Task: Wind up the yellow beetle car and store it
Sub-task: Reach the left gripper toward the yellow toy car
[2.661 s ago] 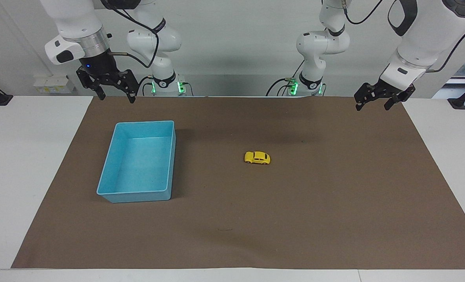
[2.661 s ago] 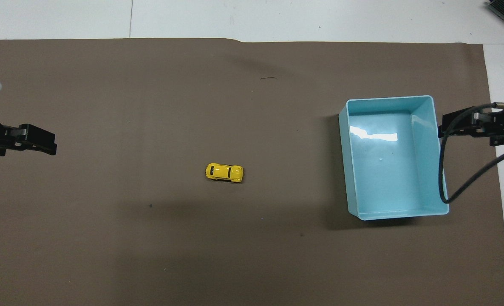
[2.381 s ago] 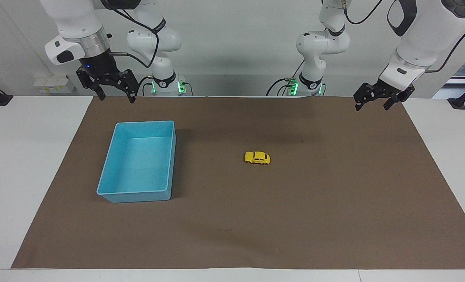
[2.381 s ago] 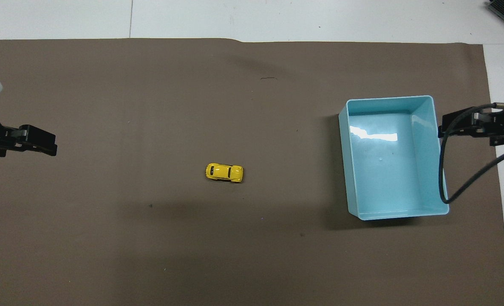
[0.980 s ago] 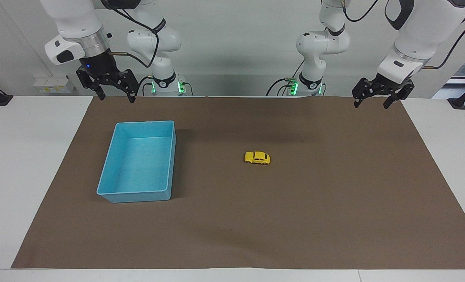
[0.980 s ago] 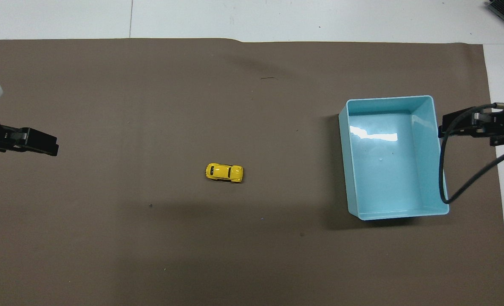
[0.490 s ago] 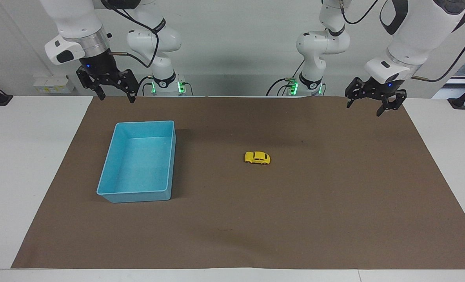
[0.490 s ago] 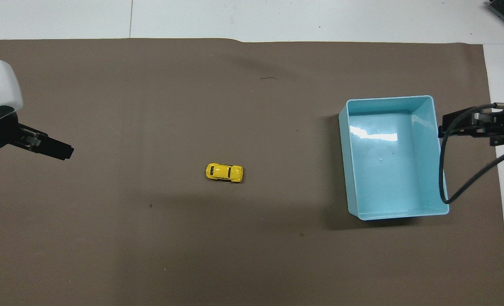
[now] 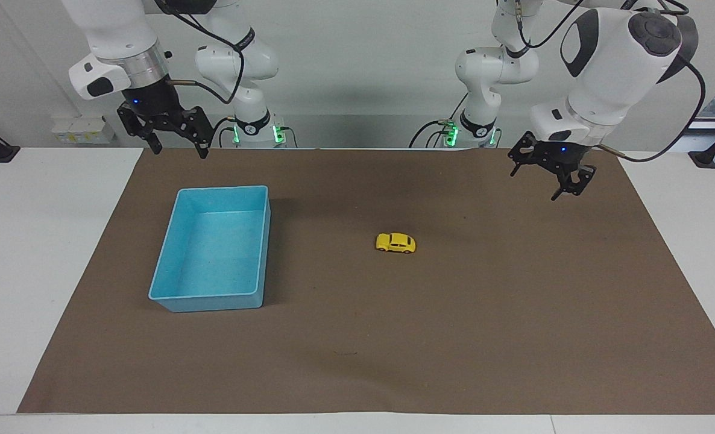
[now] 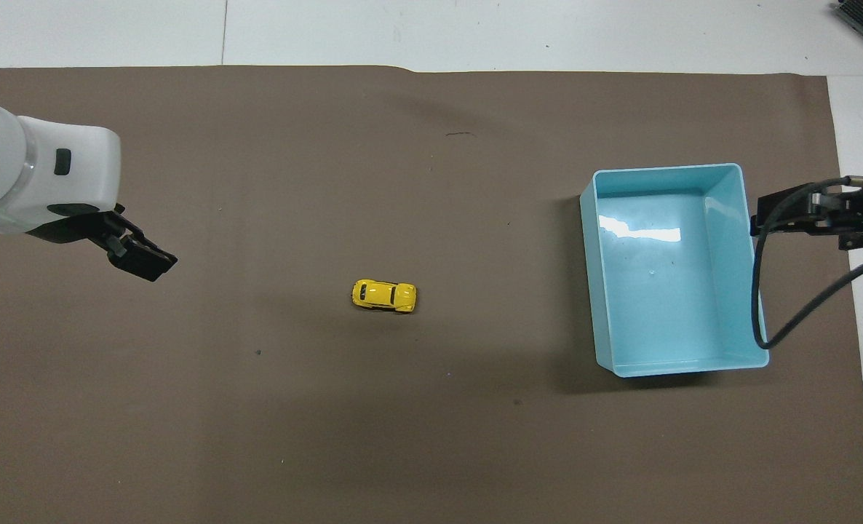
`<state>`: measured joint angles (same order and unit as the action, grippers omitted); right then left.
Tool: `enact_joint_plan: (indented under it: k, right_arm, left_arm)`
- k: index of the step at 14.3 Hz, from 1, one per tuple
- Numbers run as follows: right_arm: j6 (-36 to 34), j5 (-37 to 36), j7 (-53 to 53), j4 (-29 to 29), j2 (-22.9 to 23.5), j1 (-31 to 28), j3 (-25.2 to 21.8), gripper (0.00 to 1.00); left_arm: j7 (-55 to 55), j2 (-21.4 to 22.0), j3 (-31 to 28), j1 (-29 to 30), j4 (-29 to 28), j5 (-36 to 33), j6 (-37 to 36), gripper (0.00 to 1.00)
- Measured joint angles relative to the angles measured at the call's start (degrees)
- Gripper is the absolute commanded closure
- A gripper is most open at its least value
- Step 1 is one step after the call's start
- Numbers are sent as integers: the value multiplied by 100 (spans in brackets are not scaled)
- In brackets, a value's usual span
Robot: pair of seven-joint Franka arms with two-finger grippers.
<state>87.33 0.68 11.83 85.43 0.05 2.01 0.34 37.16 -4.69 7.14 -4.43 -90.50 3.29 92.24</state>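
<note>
the yellow beetle car (image 9: 395, 242) sits on its wheels mid-frame on the brown mat (image 9: 454, 337), apart from the blue tray (image 9: 170, 298). left pincer (image 9: 546, 178) hangs upper right, fingers apart; right pincer (image 9: 176, 144) waits upper left, fingers apart, empty.

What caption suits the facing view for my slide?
Yellow beetle car sits alone on the mat as the open left gripper hovers.

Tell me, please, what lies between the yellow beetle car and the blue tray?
Nothing: only bare brown mat separates the yellow beetle car from the blue tray, as the overhead view shows plainly.
</note>
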Motion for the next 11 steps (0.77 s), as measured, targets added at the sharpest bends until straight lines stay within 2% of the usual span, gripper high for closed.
enact_joint_plan:
  k: [4, 11]
  right_arm:
    - [0, 0, 0, 0, 0, 0, 0, 0]
    - [0, 0, 0, 0, 0, 0, 0, 0]
  left_arm:
    - [756, -308, 2, -315, -92, 1, 281, 0]
    - [1637, -954, 8, -944, -467, 1, 1418, 0]
